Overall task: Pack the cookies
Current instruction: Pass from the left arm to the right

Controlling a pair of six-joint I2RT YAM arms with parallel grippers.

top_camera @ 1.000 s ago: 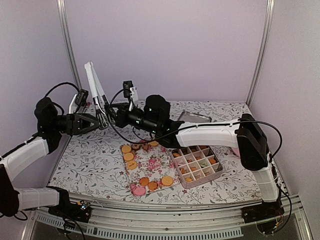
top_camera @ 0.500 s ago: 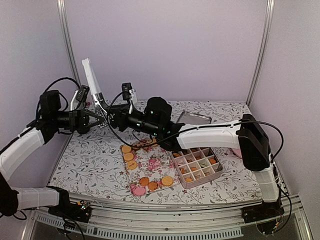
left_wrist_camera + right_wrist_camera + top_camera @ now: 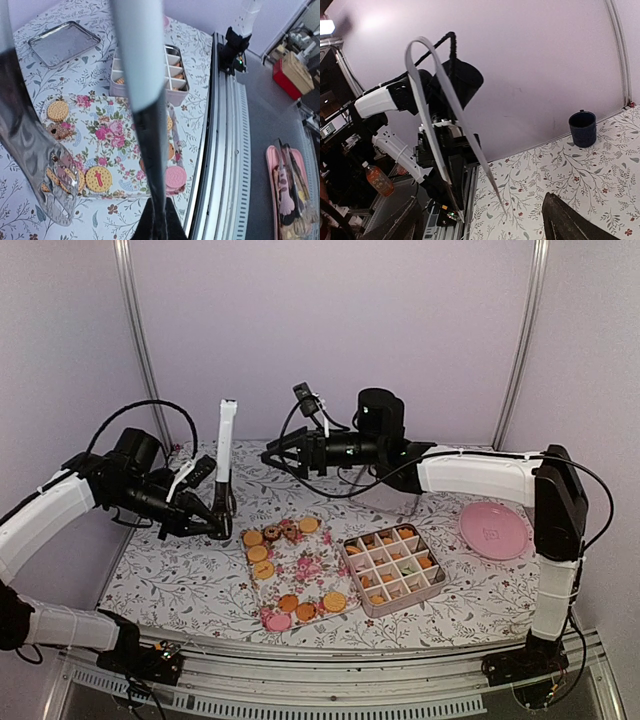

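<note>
White tongs [image 3: 226, 440] sit clamped upright in our left hand [image 3: 215, 523], just left of the floral tray [image 3: 305, 565] where the cookies [image 3: 258, 553] lie; our right hand [image 3: 272, 454] hangs open and empty above the counter [image 3: 170, 580]. We judge the tongs are being regrasped: next our right hand must take their white handle end.

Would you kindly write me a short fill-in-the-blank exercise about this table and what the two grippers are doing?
1. The left gripper is ____ on the tongs.
2. The right gripper holds nothing, and its jaws stand ____.
3. The loose cookies lie on a tray with a ____ pattern.
4. The plate to the right of the divided box is ____ in colour.

Missing words: shut; open; floral; pink.
</note>
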